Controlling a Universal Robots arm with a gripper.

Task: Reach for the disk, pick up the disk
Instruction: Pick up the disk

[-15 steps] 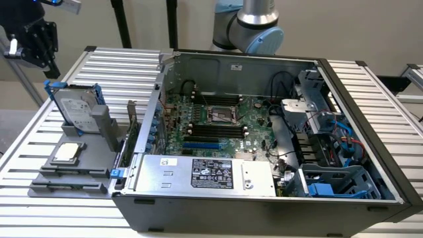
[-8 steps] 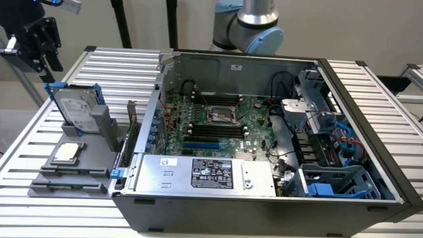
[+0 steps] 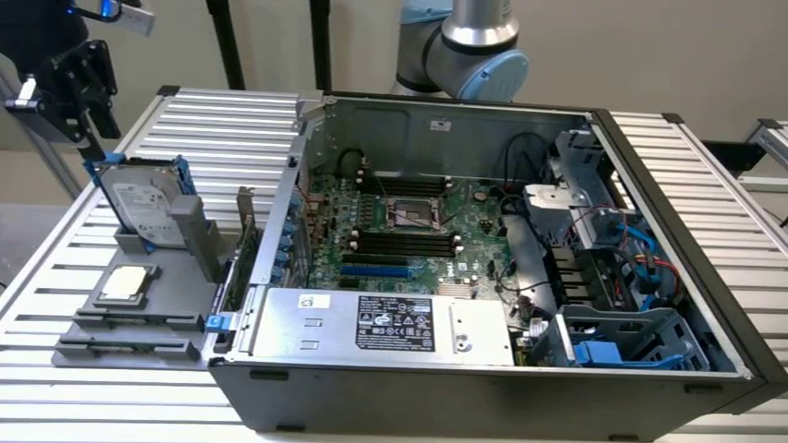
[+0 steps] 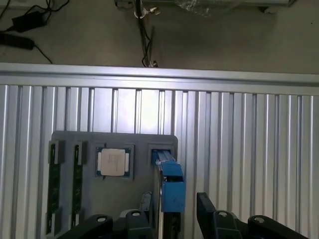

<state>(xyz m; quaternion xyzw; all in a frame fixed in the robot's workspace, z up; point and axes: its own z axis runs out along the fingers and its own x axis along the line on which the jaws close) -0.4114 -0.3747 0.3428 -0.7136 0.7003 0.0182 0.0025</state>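
The disk (image 3: 142,205) stands on edge in a slot of the grey holder (image 3: 154,318) at the exterior view's left: silver-grey metal, white label, bright blue carrier. My gripper (image 3: 77,115) hangs above it and a little further toward that left side, not touching it. From the wrist, the disk (image 4: 171,186) shows edge-on as a blue strip. My gripper (image 4: 172,221) is open, with one black finger (image 4: 133,221) on one side of the strip and the other finger (image 4: 212,215) on the opposite side. Nothing is held.
A small square processor chip (image 3: 127,283) (image 4: 113,163) lies flat in the holder beside the disk. An open computer case (image 3: 493,369) with a motherboard (image 3: 412,226) and a silver box with a black label (image 3: 394,323) stands close to the holder. All rests on a slatted aluminium table (image 3: 50,277).
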